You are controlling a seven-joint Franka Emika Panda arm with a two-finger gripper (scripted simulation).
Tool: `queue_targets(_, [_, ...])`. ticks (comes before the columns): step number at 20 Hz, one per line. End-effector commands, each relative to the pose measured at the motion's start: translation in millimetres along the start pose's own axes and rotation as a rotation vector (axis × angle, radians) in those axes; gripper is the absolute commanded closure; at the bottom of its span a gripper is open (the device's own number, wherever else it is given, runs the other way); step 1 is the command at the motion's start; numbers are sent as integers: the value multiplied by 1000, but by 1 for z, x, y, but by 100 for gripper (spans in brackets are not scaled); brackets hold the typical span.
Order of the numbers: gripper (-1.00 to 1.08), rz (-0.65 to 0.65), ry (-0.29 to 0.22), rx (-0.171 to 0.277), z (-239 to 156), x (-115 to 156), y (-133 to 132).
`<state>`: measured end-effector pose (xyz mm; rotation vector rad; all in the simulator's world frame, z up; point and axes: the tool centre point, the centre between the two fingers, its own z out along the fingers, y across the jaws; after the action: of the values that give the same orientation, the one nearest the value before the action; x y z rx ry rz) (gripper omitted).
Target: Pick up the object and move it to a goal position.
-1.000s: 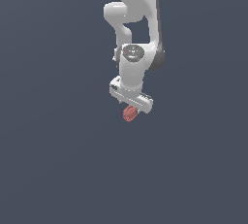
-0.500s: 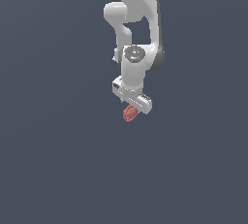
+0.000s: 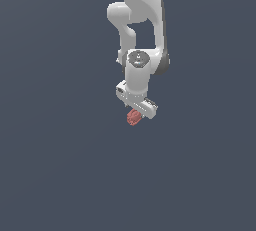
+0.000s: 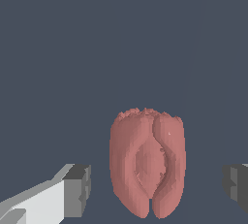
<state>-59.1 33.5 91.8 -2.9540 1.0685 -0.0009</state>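
Note:
The object (image 4: 147,165) is a dull-red, lumpy, ridged blob lying on the flat dark grey floor. In the wrist view it sits between my two dark fingertips, with a clear gap on each side. One fingertip (image 4: 77,189) is closer to it than the other fingertip (image 4: 236,183). My gripper (image 4: 156,186) is open and straddles the object without touching it. In the exterior view the white hand hangs straight down, with the gripper (image 3: 135,113) right over the object (image 3: 132,118), which peeks out below it.
Plain dark grey ground (image 3: 60,165) stretches all around in both views. The white arm (image 3: 142,15) comes down from the exterior view's top. No goal marker or other object shows.
Hardly anything differs. The hand stays over the object at nearly the same spot and the object has not moved.

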Motion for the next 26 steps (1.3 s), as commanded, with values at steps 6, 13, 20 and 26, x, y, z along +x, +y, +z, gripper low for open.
queue_targets(6, [-92,3,0,-1,33,-1,1])
queue_targets(13, [108,4,0,0,40,0,0])
queue_targets(20, [108,4,0,0,40,0,0])
queue_targets(26, [108,3,0,1,35,0,1])
